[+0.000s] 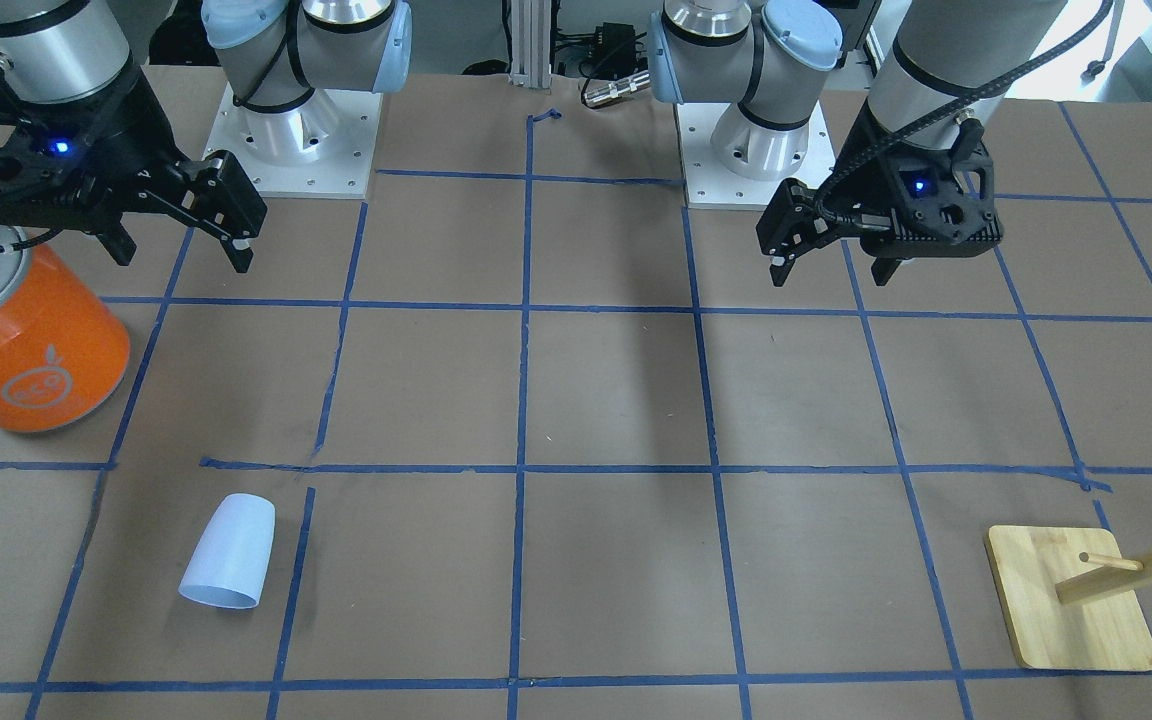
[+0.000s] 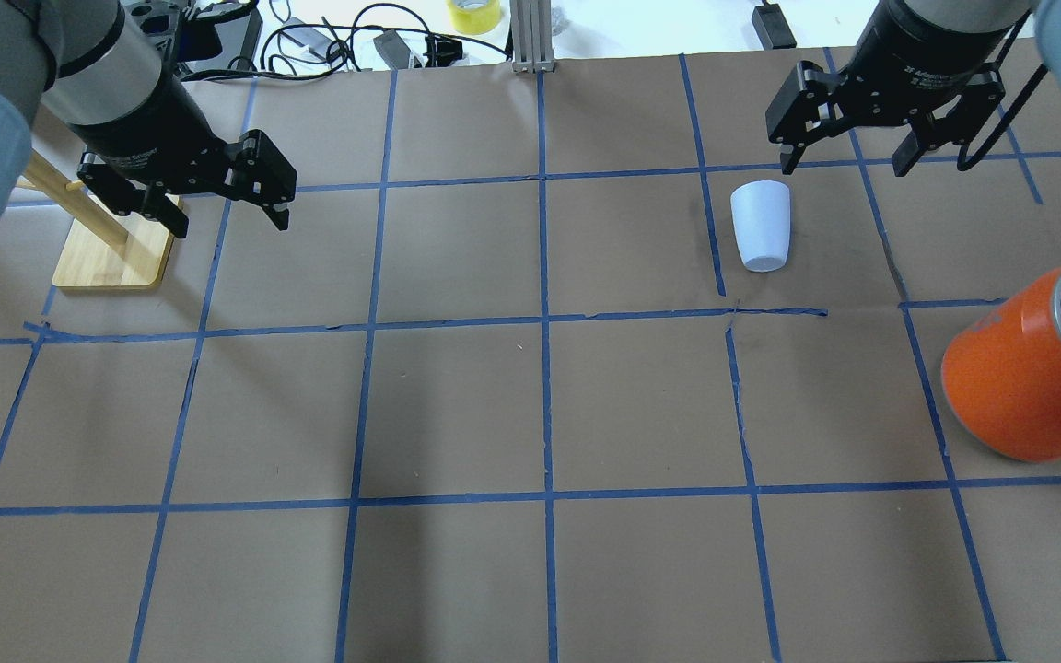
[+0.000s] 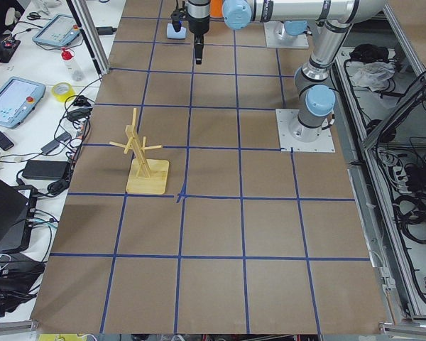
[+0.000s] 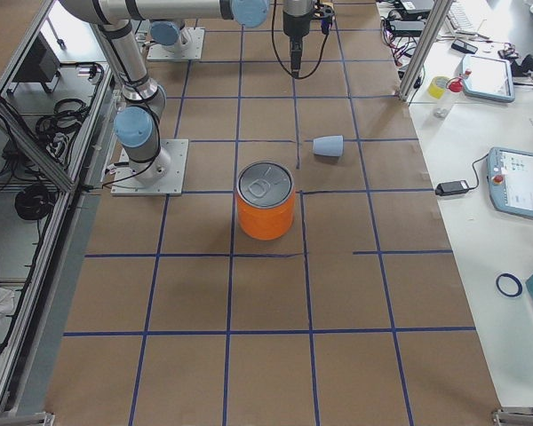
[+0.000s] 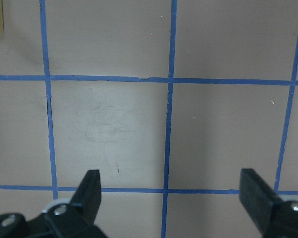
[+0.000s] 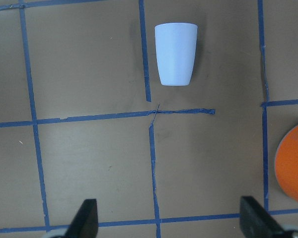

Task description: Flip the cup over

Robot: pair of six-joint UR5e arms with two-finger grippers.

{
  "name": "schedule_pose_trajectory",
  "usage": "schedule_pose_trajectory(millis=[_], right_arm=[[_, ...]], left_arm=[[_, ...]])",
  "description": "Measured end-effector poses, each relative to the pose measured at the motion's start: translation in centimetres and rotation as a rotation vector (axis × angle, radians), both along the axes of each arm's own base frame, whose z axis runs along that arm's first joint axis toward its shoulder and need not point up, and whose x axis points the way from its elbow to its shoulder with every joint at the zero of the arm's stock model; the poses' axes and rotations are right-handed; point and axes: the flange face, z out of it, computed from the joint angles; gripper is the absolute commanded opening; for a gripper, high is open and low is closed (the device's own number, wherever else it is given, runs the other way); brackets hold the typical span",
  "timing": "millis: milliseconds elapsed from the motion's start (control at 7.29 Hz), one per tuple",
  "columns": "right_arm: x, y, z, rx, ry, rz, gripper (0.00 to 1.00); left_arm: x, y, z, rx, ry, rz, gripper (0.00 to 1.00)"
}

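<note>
Cup: the cup (image 2: 761, 226) lay on its side on the bench (image 2: 540, 405), in the right arm's half, just beside a strip of blue tape (image 2: 707, 221), with its wider rim turned away from the robot
Right gripper: the right gripper (image 2: 842, 166) hung above the bench near the cup without touching it, jaws spread wide and empty
Left gripper: the left gripper (image 2: 228, 221) hovered well apart from the cup, by the wooden rack (image 2: 111, 258), jaws likewise spread and holding nothing
Risk of rolling: a tapered cup on its side would probably swing away in an arc if one finger reached it first
Risk of slipping: the smooth curved wall gave little purchase, so a grip near the rounded base could squeeze the cup out
Risk at the bench: a low approach could drive the fingertips into the paper cover
Risk at release: a cup let go while tilted would likely topple again
Neighbour: the orange can (image 2: 1019, 378) stood near enough to be struck by a wide swing of the right arm
</note>
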Motion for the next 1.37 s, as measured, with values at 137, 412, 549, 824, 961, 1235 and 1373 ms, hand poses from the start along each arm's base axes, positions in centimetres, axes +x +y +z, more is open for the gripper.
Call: schedule_pose_trajectory(millis=[137, 412, 549, 824, 961, 1235, 1373], right_arm=[[0.0, 0.0, 0.0, 0.000, 0.000, 0.000, 1.00], [0.0, -0.1, -0.1, 0.002, 0.000, 0.003, 1.00], [0.0, -0.6, -0.6, 0.001, 0.000, 0.008, 1.00], [-0.5, -4.1, -4.0, 0.005, 0.026, 0.010, 1.00], [-0.8, -6.8, -7.5, 0.023, 0.044, 0.010, 1.00], [-1.1, -11.6, -16.3, 0.077, 0.054, 0.012, 1.00], [-1.3, -13.0, -20.0, 0.101, 0.066, 0.011, 1.00]], left_arm=[[0.0, 0.0, 0.0, 0.000, 0.000, 0.000, 1.00], [0.0, 0.0, 0.0, 0.001, 0.000, 0.000, 1.00], [0.0, 0.0, 0.0, 0.001, 0.000, 0.000, 1.00], [0.0, 0.0, 0.0, 0.000, 0.000, 0.000, 1.00], [0.0, 0.0, 0.0, 0.000, 0.000, 0.000, 1.00], [0.0, 0.0, -0.1, 0.002, 0.000, -0.001, 1.00], [0.0, 0.0, -0.1, 0.003, 0.000, 0.000, 1.00]])
